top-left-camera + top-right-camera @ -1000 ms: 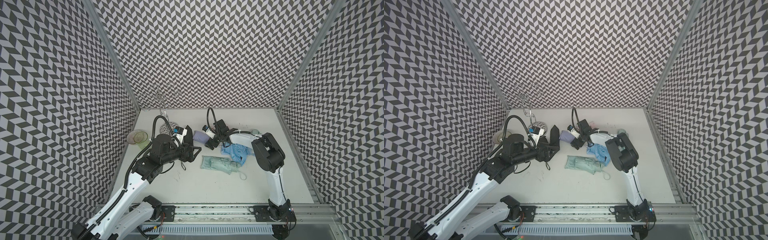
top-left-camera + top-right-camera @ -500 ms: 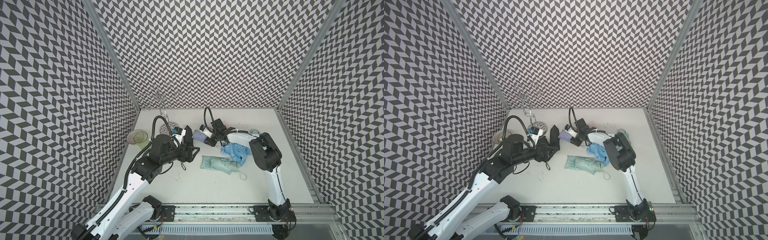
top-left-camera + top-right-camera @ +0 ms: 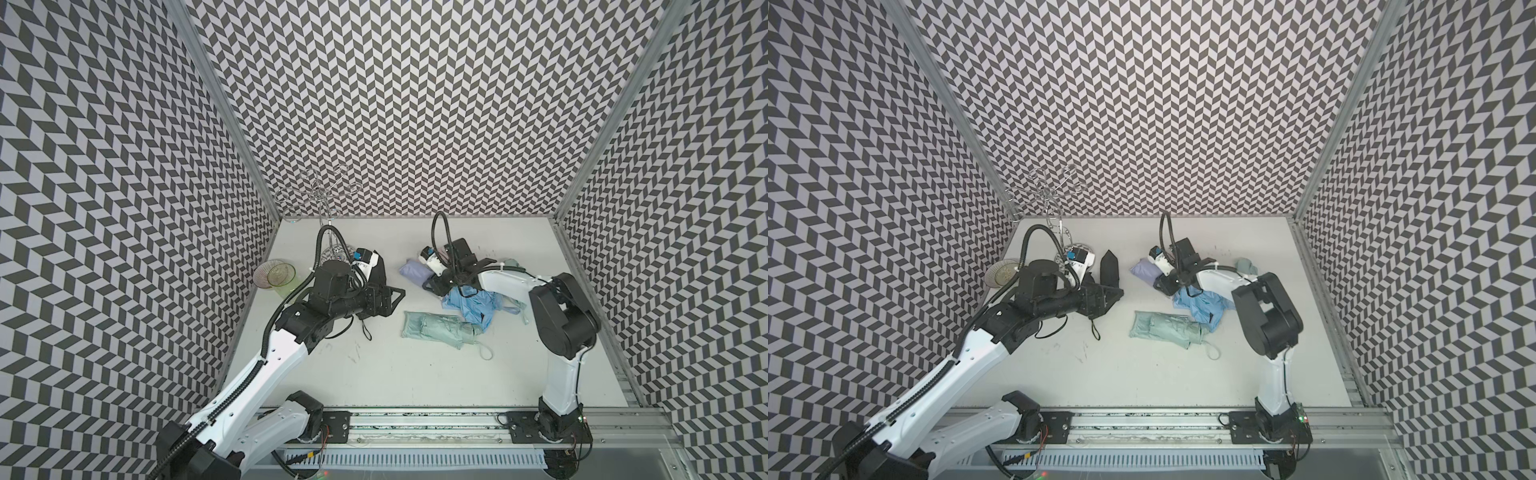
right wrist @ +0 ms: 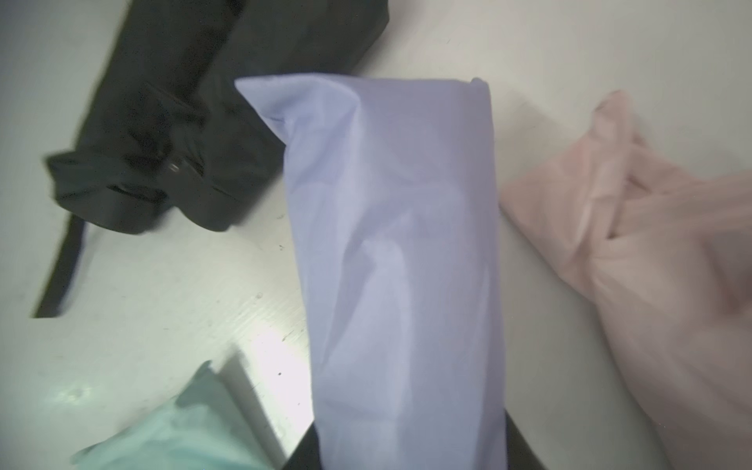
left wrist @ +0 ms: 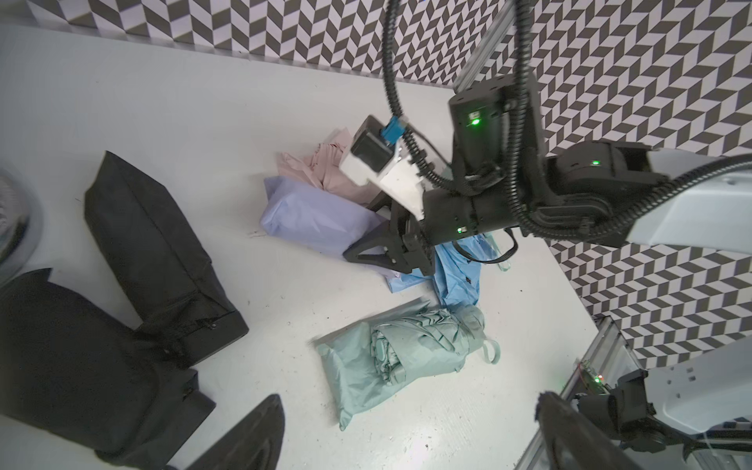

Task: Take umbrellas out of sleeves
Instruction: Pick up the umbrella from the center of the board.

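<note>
While your right hand (image 5: 364, 234) grips the lilac sleeve (image 4: 398, 252) by one end, at 12 o'clock on the counter (image 3: 415, 374), your left hand (image 5: 409, 407) hangs wide open and empty at its 9 o'clock.

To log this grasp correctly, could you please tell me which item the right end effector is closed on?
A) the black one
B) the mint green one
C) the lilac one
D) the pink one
C: the right end effector is clamped on one end of the lilac sleeve, which runs out from between its jaws in the right wrist view.
</note>
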### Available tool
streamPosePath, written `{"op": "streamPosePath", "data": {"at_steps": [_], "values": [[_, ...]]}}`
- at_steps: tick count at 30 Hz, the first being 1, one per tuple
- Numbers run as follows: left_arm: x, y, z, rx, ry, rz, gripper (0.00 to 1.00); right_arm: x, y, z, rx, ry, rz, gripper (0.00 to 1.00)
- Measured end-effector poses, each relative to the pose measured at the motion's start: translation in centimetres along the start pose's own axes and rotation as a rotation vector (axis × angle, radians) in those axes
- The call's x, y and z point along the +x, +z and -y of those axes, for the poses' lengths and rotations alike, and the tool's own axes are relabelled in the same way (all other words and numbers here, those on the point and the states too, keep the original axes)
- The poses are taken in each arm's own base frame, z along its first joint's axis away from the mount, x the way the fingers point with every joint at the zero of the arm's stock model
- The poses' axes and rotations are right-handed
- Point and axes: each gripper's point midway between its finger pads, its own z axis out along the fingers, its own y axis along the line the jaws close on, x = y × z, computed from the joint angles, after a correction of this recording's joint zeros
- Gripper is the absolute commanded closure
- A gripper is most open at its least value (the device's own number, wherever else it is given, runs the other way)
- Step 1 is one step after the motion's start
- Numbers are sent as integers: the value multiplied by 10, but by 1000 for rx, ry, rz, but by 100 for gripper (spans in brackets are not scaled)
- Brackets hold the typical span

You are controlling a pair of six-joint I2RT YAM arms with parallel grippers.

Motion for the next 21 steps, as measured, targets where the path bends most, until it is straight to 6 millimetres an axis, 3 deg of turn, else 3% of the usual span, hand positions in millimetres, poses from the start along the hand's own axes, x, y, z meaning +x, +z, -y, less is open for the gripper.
{"op": "streamPosePath", "data": {"at_steps": [3, 6, 10, 15, 21], "values": [[-10, 9, 5, 49, -56, -22, 1, -25, -38, -6, 11, 13, 92, 77], [-18, 15, 11, 120, -116, -45, 0, -46, -76, -26, -2, -4, 179, 79], [-25, 18, 18, 206, -173, -78, 0, -50, -112, -58, -39, -43, 251, 79], [-31, 13, 30, 308, -225, -88, 1, -40, -133, -101, -119, -107, 269, 80], [-29, 11, 42, 399, -255, -105, 0, -35, -140, -138, -181, -193, 249, 81]]}}
